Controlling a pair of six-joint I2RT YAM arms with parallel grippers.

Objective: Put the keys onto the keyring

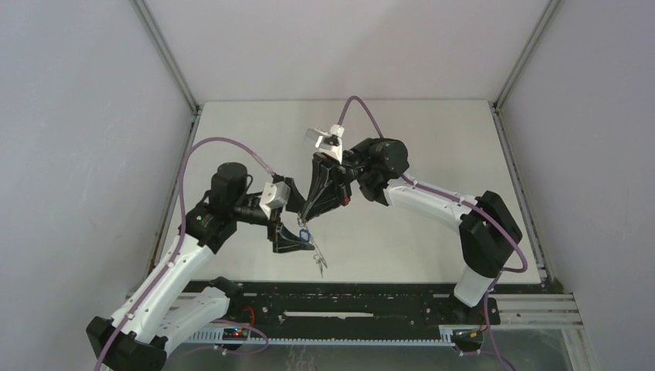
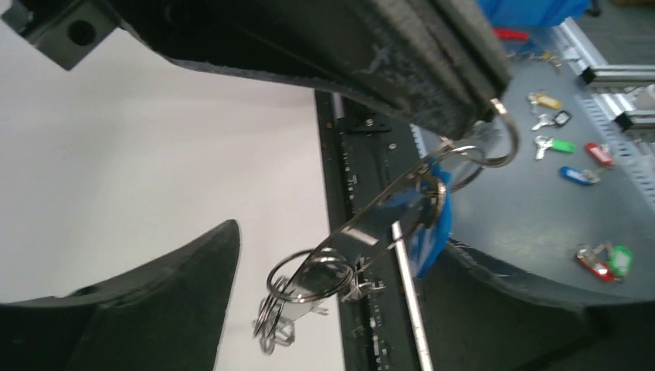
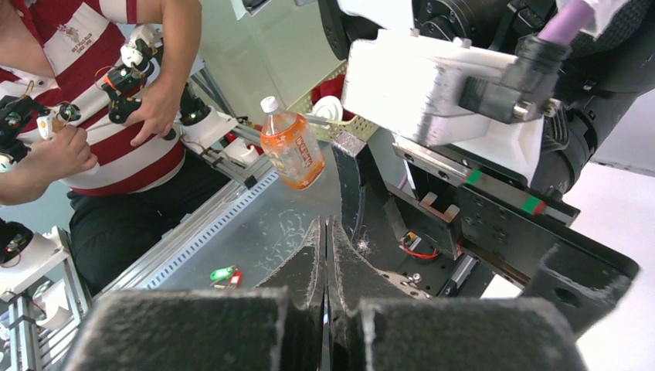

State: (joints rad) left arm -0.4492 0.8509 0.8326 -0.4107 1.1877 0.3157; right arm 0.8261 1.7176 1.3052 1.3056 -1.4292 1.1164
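The keyring [image 2: 363,224] is a flat grey plate hanging in the air, with small rings [image 2: 297,282] bunched at its low end. It also shows in the top view [image 1: 317,259]. My right gripper [image 1: 303,219] is shut and pinches the plate's upper end; its pressed-together fingertips [image 2: 483,89] enter the left wrist view from above, and in its own view the tips [image 3: 325,228] are closed. A key with a blue head [image 2: 429,232] hangs by the plate [image 1: 303,231]. My left gripper [image 2: 340,236] is open, its fingers either side of the plate. The black-headed key lies on the grey bench.
A black rail [image 1: 347,297] runs along the table's near edge. Beyond it, a grey bench holds several tagged keys [image 2: 575,147], a green and red tag [image 3: 224,274] and an orange bottle [image 3: 292,151]. A person in a red striped shirt [image 3: 100,116] sits there.
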